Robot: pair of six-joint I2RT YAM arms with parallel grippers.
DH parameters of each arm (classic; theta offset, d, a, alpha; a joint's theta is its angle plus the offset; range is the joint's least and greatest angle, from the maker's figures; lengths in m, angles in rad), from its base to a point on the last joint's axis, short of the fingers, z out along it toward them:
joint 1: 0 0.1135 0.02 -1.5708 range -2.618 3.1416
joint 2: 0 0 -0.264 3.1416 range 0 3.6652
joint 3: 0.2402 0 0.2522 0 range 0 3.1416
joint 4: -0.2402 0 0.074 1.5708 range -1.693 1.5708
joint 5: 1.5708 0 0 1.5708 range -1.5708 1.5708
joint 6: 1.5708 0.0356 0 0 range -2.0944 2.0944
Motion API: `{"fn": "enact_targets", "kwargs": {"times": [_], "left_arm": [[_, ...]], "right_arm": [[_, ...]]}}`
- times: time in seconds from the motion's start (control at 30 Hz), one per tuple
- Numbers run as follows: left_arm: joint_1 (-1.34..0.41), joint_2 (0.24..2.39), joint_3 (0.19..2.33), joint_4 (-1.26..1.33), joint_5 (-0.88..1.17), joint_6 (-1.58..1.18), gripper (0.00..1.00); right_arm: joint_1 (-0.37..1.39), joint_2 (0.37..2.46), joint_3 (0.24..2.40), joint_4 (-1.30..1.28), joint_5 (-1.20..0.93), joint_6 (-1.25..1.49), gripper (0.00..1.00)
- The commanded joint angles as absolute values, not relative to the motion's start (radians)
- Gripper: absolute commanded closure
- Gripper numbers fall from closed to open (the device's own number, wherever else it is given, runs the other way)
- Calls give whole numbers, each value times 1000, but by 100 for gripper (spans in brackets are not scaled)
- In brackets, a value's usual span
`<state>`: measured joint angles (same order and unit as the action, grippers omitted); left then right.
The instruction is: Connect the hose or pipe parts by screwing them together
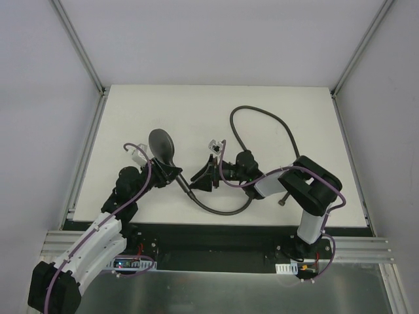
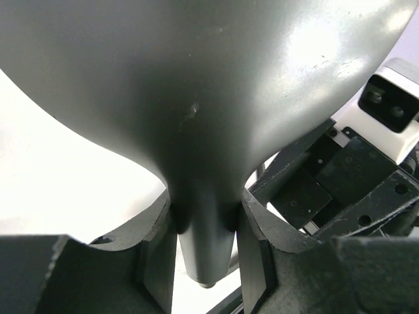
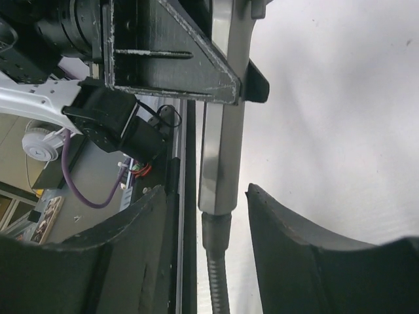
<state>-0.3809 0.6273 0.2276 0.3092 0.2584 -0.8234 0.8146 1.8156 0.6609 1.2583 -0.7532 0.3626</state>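
Matte dark grey, the smooth shower head (image 1: pixel 161 145) is seen left of centre over the white table (image 1: pixel 314 131). Its tapering round handle is clamped between the black fingers (image 2: pixel 156 261) of the left gripper (image 1: pixel 167 171). To its right, the hexagonal metallic fitting (image 3: pixel 219 157) of the ribbed flexible hose (image 1: pixel 262 112) is flanked, untouched, by the parted curved jaws of the right gripper (image 1: pixel 198 183). The hose is looped across the table's right half.

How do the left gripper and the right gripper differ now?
The left gripper is clamped on the shower head; the right gripper stands open, a gap each side of the hose fitting. The left gripper touches its part; the right gripper does not. Both straddle one part.
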Motion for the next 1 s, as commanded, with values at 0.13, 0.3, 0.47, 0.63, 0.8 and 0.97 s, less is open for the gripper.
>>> {"fn": "enact_targets", "kwargs": {"times": [0.13,0.3,0.47,0.63,0.8,0.97], "left_arm": [[-390,637,356,184,89,-805,100],[-390,669,415,77,11,-845,100],[-390,732,532,-95,-18,-905,100],[-390,779,609,-181,-29,-942,100],[-390,779,649,-230,-40,-968,100],[-390,785,655,-255,-38,-996,100]], "right_arm": [[808,1694,571,1284,-594,232,38],[1024,1471,613,748,-69,-157,29],[1183,1477,675,566,328,-287,18],[1292,1540,778,471,472,-331,16],[1324,1609,842,446,529,-345,18],[1333,1644,890,454,523,-350,25]]}}
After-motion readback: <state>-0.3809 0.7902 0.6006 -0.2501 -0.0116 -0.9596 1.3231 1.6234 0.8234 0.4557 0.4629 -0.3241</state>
